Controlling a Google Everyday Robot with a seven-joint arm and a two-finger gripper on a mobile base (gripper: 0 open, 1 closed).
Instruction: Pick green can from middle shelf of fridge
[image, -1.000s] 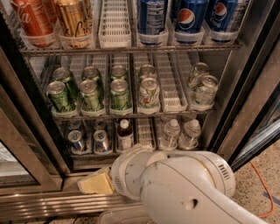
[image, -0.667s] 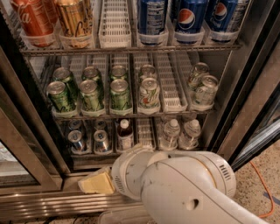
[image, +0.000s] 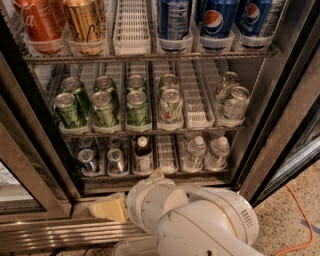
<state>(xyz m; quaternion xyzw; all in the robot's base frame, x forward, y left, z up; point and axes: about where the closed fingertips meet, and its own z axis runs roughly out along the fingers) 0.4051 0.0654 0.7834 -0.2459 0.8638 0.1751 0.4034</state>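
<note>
The gripper (image: 109, 207) sits low at the foot of the fridge (image: 278, 107), a cream-yellow piece sticking out toward 9 o'clock from the white wrist of the arm (image: 200, 222), just above the steel sill. How far it is open cannot be told from this angle, and no can shows in it. The green can (image: 104, 108) stands upright at the front edge of the middle shelf (image: 196, 102), second lane from the left, with a like can on either side of it and another row close behind. From the gripper it lies almost straight up at 12 o'clock, well apart, with the whole bottom shelf (image: 167, 152) of small cans and bottles between the two. The can's long axis is vertical, pull-tab top facing up, so its side wall faces out of the door opening. My reading is that the coming move turns on this: the gripper points sideways and sits well below the can, so it needs to rise toward 12 o'clock and swing round to face into the shelf. The paler can (image: 171, 106) stands at 3 o'clock from the green row and is the one to avoid.
</note>
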